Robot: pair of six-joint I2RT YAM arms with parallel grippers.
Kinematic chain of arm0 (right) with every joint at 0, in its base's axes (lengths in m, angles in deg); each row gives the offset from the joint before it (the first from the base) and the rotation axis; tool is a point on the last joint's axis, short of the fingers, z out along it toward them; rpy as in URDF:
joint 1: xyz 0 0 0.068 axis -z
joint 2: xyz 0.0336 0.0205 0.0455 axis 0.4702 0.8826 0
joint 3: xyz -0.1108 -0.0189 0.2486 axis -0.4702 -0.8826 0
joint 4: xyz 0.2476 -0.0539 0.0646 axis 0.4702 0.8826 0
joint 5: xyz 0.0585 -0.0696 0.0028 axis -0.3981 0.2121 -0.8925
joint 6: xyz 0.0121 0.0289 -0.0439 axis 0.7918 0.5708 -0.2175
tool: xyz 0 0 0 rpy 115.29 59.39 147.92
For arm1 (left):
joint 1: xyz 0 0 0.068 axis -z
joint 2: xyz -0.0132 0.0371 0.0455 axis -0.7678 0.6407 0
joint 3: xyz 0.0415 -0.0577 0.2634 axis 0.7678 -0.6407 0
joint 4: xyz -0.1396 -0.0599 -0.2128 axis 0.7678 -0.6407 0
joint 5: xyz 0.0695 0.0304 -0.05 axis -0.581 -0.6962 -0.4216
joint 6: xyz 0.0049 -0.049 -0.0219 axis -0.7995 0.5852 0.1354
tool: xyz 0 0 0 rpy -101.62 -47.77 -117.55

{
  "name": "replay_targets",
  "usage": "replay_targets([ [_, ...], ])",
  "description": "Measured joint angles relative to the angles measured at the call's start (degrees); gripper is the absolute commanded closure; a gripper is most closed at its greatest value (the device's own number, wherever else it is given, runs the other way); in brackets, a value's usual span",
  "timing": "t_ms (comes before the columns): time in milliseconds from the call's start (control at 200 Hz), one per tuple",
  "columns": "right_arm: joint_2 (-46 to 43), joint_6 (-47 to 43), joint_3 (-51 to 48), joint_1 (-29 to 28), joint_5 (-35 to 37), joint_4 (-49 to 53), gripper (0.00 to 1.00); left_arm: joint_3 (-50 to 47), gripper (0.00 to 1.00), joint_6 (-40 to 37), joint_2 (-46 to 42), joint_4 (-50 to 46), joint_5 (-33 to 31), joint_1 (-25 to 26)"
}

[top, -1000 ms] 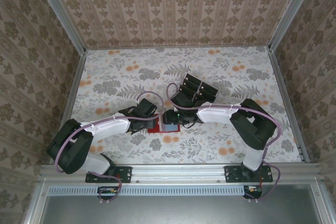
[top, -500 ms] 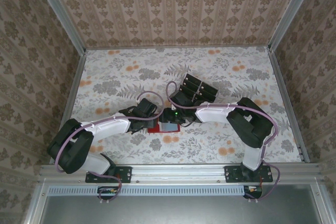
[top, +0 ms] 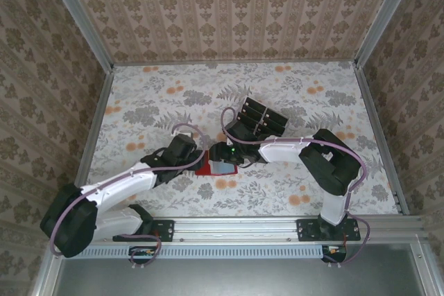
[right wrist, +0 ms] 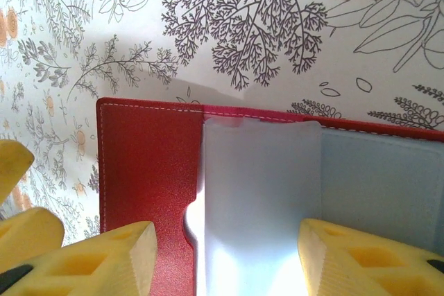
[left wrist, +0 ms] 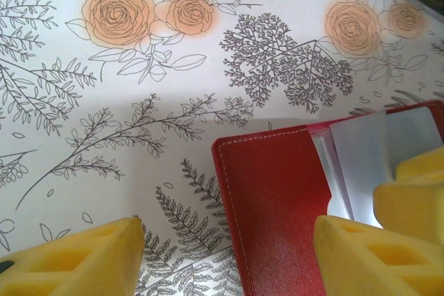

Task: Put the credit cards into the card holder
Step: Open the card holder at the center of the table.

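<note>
Holder (left wrist: pixel 270 199) lies open and flat on the bench (left wrist: pixel 104 102), between the two arms. Its red flap is to the left, the grey inside to the right, and white stitching runs along the edge.

Left hand (left wrist: pixel 225 240) hangs over the holder's left end, fingers apart. One finger is over bare bench, the other over the red flap, and nothing is pinched.

Right hand (right wrist: pixel 227 233) sits over the middle of the holder, fingers apart on either side of a pale glossy panel (right wrist: pixel 260 192) with rounded top corners. We take the panel for a clear plastic sleeve of the holder catching glare, lying on the grey inside just under the stitched edge. We cannot tell whether the right hand is clamped on it or only flanking it.

The cards (top: pixel 263 117) are a black stack further back, just behind the right wrist and apart from the holder. We can't count them.

Step, as we judge it: readying the empty holder for a card, with more left to do. The next move calls for opening the sleeve without the flap lifting, then reaching back to the stack. The left hand likely needs to pin the flap for that.

Writing: none readable. No brand or logo on the holder, and the cards are too small to read.
</note>
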Motion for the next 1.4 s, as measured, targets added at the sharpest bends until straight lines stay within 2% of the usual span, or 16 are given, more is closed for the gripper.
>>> replay_targets([
  [210, 0.0, 1.3, -0.1, 0.0, -0.1, -0.5, 0.42, -4.0, 0.32, -1.2, -2.2, 4.4, 2.4, 2.4],
  [580, 0.0, 2.5, -0.2, 0.0, -0.1, -0.6, 0.41, -5.8, 0.31, -3.2, -0.1, 12.5, 3.0, 8.5],
  [1135, 0.0, 2.7, -0.3, 0.0, -0.1, -0.6, 0.41, -4.8, 0.32, -3.4, 9.7, 16.4, -2.2, 10.4],
  [1400, 0.0, 2.7, -0.9, 0.5, -0.5, -1.2, 0.4, -4.6, 0.34, -3.4, 11.6, 16.7, -3.7, 10.7],
])
